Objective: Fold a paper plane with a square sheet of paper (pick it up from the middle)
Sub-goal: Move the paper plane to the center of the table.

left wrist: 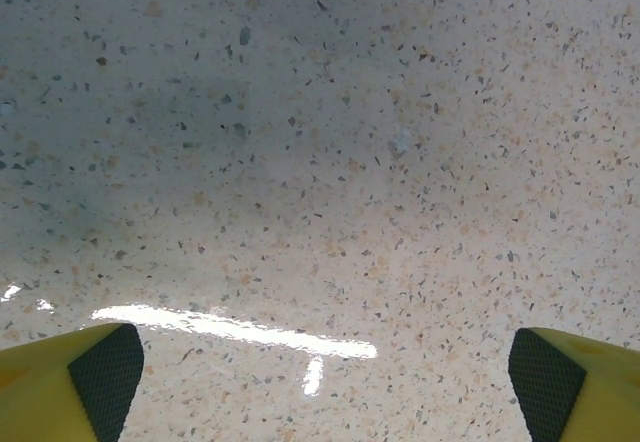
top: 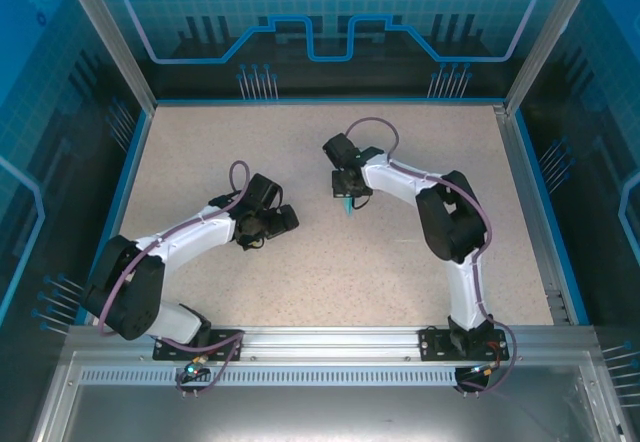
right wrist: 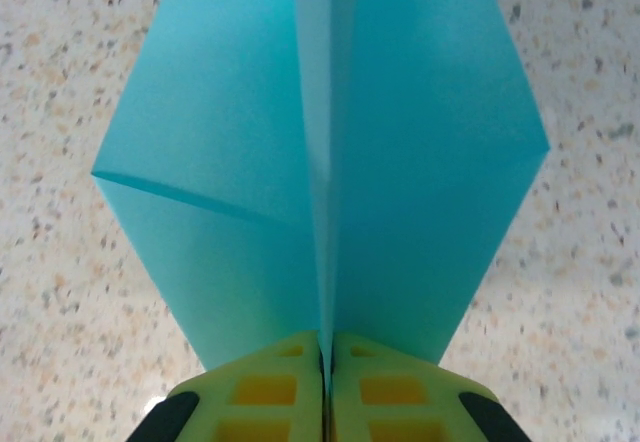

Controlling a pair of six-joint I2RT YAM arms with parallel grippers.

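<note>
Right gripper: 2 fingers pressed together, clamped on the paper along its centre crease.

Right wrist view: the crease runs straight out from the seam between the fingers. 1 cyan panel fans out to each side, and the left panel carries a diagonal fold line. Judgement: the pinch sits on the crease on purpose. It holds the 2 halves lined up and stops the fold springing open.

Top view: the paper shows as a small cyan sliver under the right gripper, mid-table and towards the back. Cannot tell whether its lower edge touches the table or hangs just above it.

Left gripper: fingers wide apart, holding nothing, speckled table below. In the top view it sits near the right gripper, on its left, apart from it. Judgement: it is placed close and open so it can take or press a panel for the next fold.

Progress (judgement): centre crease and at least 1 corner fold are made. The wings do not look finished.
</note>
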